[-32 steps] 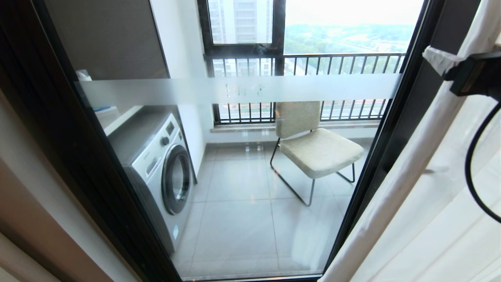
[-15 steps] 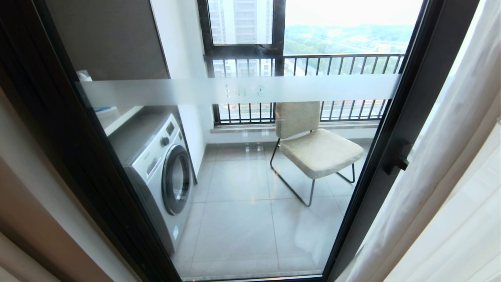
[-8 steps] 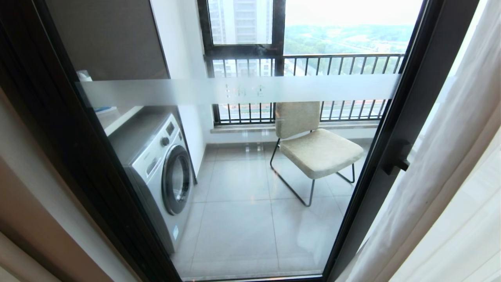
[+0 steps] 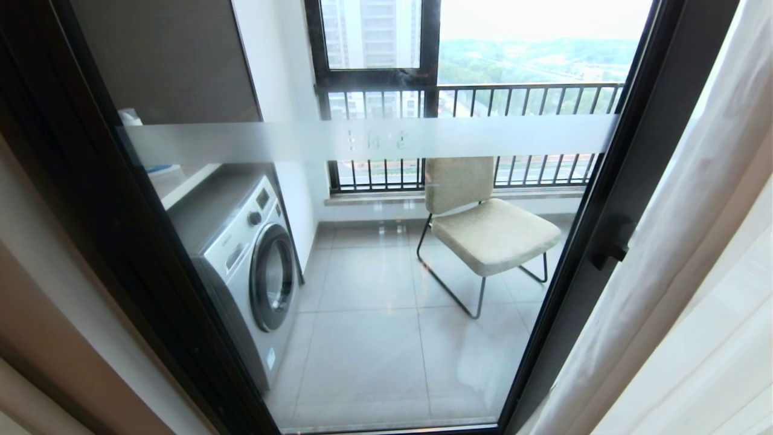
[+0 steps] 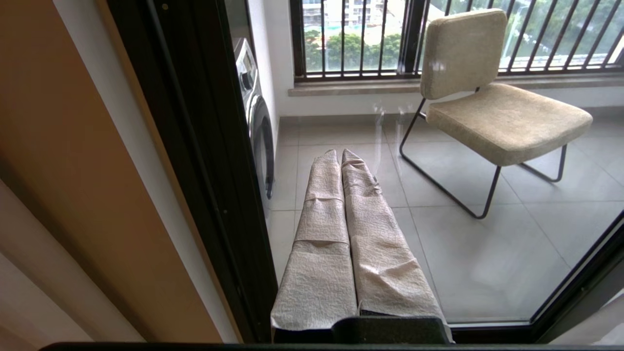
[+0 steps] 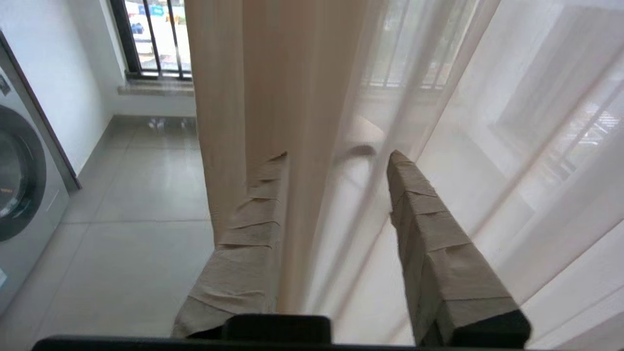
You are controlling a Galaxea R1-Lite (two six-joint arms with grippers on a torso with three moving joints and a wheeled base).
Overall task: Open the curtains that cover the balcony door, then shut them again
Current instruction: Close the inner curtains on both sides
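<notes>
The curtains (image 4: 682, 254) are hanging bunched at the right of the balcony door (image 4: 374, 272), leaving its glass uncovered. The right gripper (image 6: 336, 161) is straddling their edge — fingers spread, fabric between them. The left gripper (image 5: 340, 156) is idling, fingers pressed together.

Sheer voile curtains (image 6: 438, 97), clear glass balcony door (image 4: 386, 338) in black metal, glossy floor tiles (image 4: 374, 374)

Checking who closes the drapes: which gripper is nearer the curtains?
Right. The right gripper straddles the curtains' edge; the left gripper points at the balcony door, no curtain nearby.
</notes>
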